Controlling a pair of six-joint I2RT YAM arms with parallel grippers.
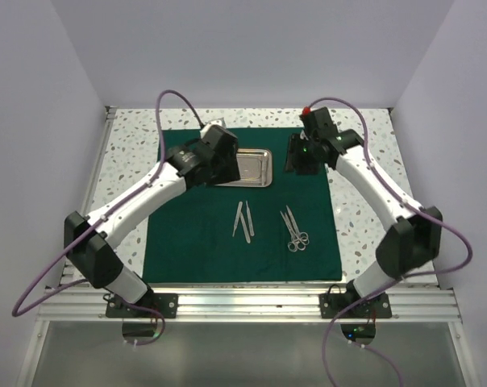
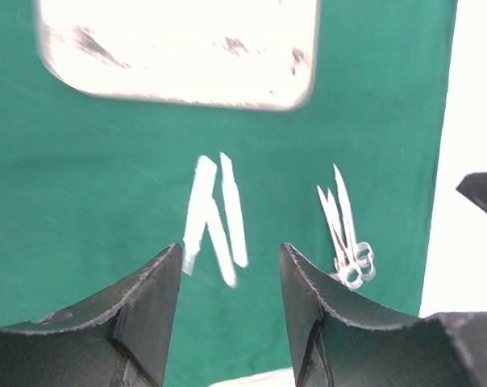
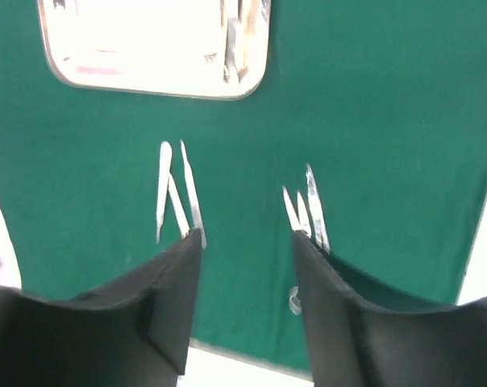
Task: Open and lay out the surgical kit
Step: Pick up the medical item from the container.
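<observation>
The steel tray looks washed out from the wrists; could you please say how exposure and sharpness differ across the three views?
Top external: evenly lit, sharp, the tray shows grey reflections. Left wrist: tray blown out to white, tweezers smeared by blur. Right wrist: tray also overexposed, edges soft, the fingers dark.

1. Robotics lab test cell.
2. Plain white panels [image 1: 251, 48] box in the speckled stone-look bench [image 1: 131, 137] on three sides.
3. The left arm [image 1: 139, 205] and right arm [image 1: 372, 181] bolt to an aluminium extrusion rail [image 1: 251, 305] at the near edge.
4. Purple cables [image 1: 158, 121] run exposed.
</observation>
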